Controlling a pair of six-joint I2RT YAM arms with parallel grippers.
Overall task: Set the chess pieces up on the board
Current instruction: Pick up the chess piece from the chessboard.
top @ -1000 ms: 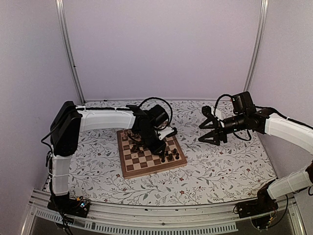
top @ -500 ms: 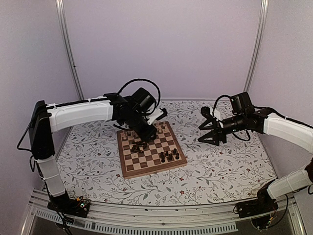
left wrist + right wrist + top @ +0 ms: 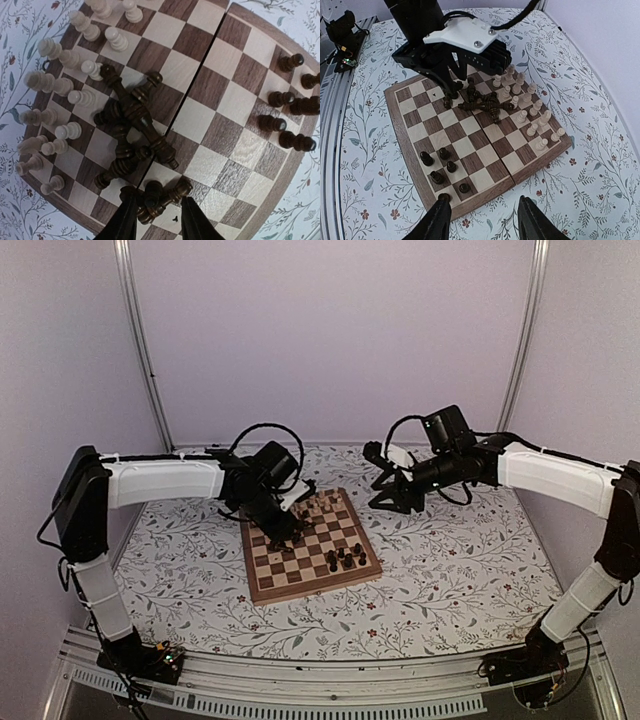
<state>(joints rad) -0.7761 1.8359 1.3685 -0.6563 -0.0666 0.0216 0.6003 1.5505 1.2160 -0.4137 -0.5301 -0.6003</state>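
Left pincer (image 3: 157, 204) hangs low over the board (image 3: 305, 588), its black fingers either side of a toppled dark piece (image 3: 159, 194); whether they pinch it I cannot tell. Its close view gives the grained wooden squares, the centre seam and a tangled heap (image 3: 132, 122) of turned dark figures lying on their sides. It also shows the pale pieces (image 3: 65, 85) upright in rows at one end and a small dark group (image 3: 287, 107) standing opposite. The overhead view alone places the right pincer (image 3: 378, 482), fingers apart, in the air over the floral surface (image 3: 450, 570) beside the board.
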